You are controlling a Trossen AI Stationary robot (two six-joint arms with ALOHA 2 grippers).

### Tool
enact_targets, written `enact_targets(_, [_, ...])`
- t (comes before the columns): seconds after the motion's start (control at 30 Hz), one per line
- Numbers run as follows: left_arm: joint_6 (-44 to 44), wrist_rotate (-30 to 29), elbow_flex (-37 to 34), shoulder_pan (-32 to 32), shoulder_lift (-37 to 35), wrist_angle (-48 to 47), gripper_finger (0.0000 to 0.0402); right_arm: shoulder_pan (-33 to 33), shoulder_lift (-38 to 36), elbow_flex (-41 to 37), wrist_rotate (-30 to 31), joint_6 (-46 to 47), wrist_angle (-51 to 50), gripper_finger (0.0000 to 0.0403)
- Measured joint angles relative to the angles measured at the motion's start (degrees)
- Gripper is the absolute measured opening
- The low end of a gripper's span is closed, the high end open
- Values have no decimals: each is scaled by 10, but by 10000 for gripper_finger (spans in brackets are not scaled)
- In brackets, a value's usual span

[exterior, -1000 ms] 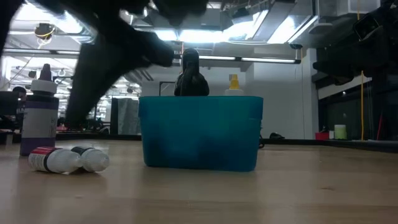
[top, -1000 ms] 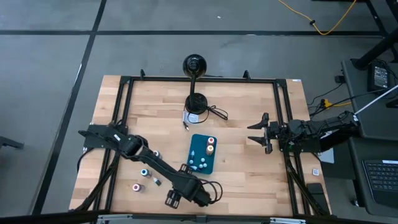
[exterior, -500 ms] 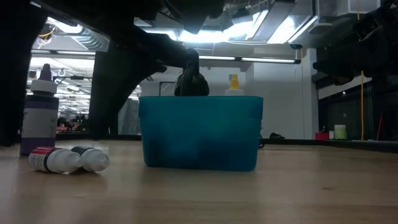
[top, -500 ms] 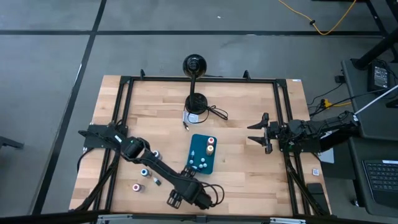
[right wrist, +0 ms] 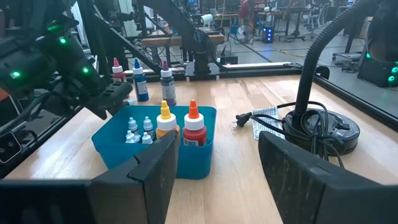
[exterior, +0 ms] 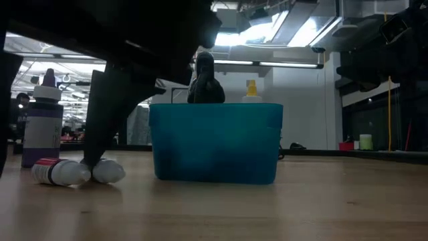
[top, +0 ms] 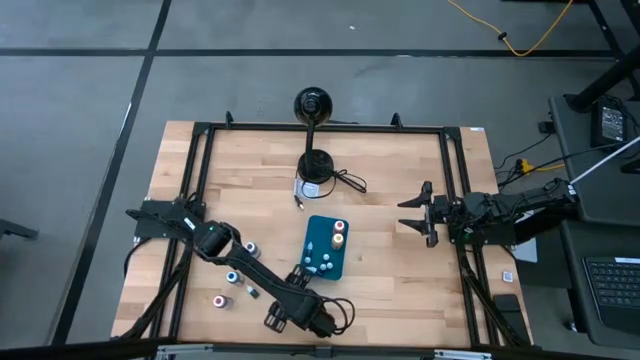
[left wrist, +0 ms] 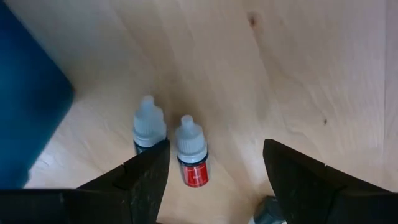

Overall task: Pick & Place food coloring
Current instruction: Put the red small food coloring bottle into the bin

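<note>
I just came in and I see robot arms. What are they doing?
The left gripper hangs with open fingers over two tiny food coloring bottles lying on the wooden table beside the blue tray. Several bottles already sit in that tray. The right gripper waits, open, at the table's right side.

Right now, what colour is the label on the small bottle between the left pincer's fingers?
Red, under a whitish cap; the bottle shows best in the left wrist view.

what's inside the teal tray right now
The teal rectangular plastic tray holds two tall bottles, one orange-capped, one red-capped, plus several small white-capped bottles. Its walls hide the tray floor and the bottles' lower parts.
</note>
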Motion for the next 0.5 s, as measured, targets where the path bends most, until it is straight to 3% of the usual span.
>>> enact_targets(0.5, [-5,7,0,-7,0,23,253,0,0,0,0,0,0,223])
